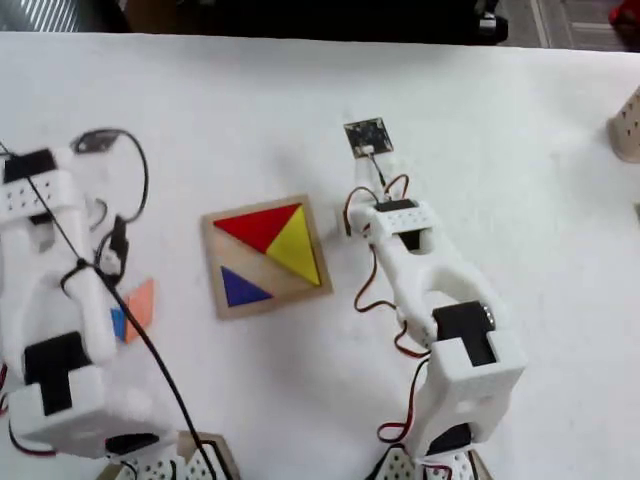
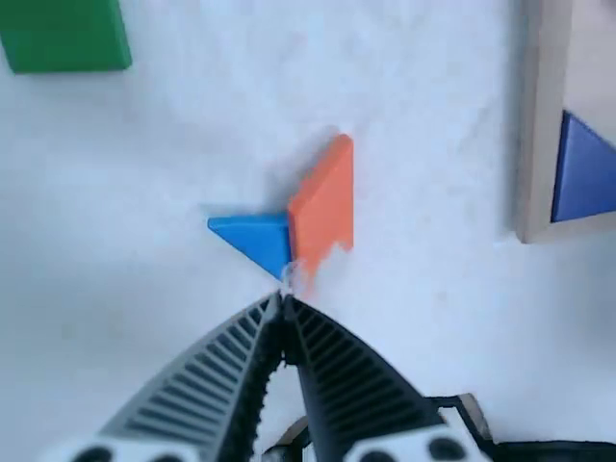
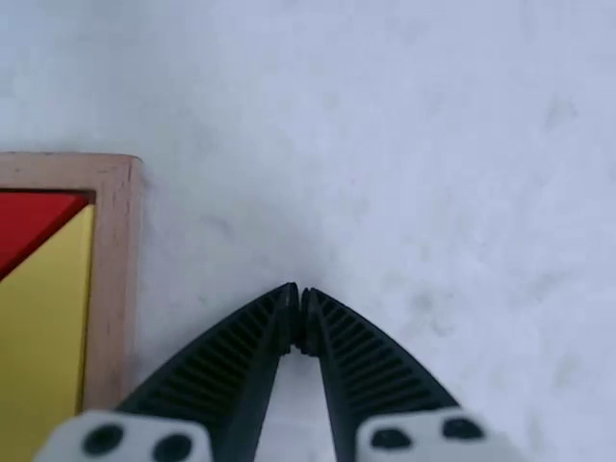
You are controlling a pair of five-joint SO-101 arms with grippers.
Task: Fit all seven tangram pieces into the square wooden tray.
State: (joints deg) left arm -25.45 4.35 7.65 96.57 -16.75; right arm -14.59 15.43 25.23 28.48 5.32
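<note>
Left fingers (image 2: 217, 380) meet beside edge of orange piece (image 2: 325, 207).

White surface (image 1: 520, 200) is spreading across the whole scene under soft, even light, which is throwing only faint shadows. A dark band (image 1: 300, 18) is running beyond its far edge. A beige perforated object (image 1: 628, 125) is standing at the far right edge.

Wooden tray (image 1: 215, 262), matt; ribbed plastic claw (image 2: 282, 303).
</note>
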